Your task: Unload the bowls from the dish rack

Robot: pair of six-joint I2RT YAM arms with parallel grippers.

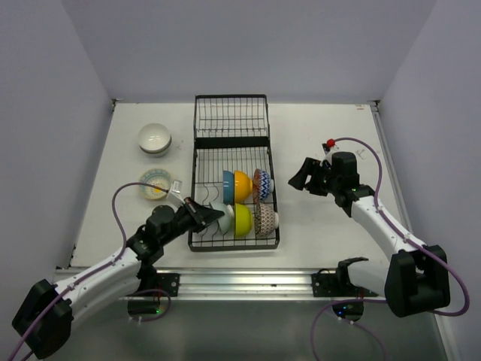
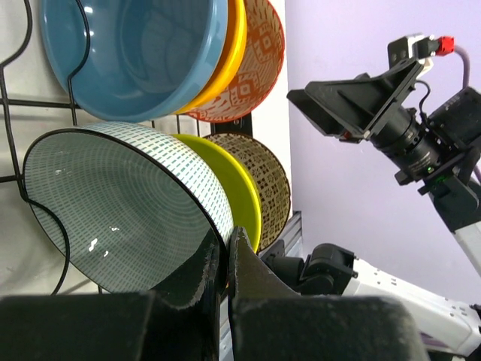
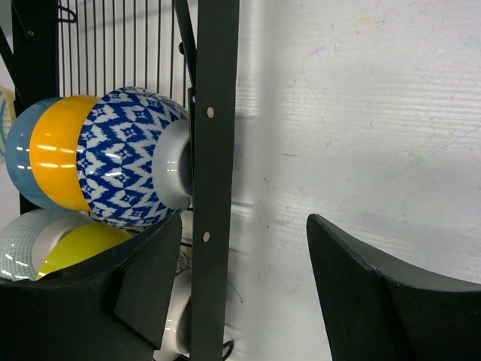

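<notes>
The black wire dish rack [image 1: 231, 120] holds two rows of bowls on edge. The back row is blue [image 1: 228, 183], orange [image 1: 242, 184] and blue zigzag [image 1: 261, 184]. The front row is pale mint [image 1: 220, 216], yellow-green [image 1: 242, 219] and brown-patterned [image 1: 264, 219]. My left gripper [image 1: 207, 216] is shut on the rim of the pale mint bowl [image 2: 113, 203], with one finger on each side of the rim [image 2: 224, 252]. My right gripper [image 1: 301, 180] is open just right of the rack. In its wrist view, the rack's side bar [image 3: 214, 150] and the blue zigzag bowl [image 3: 124, 158] lie ahead of it.
A white bowl [image 1: 154, 139] and a cream bowl [image 1: 155, 183] sit upright on the table left of the rack. The rack's far section [image 1: 231, 113] holds nothing. The metal rail [image 1: 248, 282] carrying the arm bases runs along the table's near edge. Walls close in the table on three sides.
</notes>
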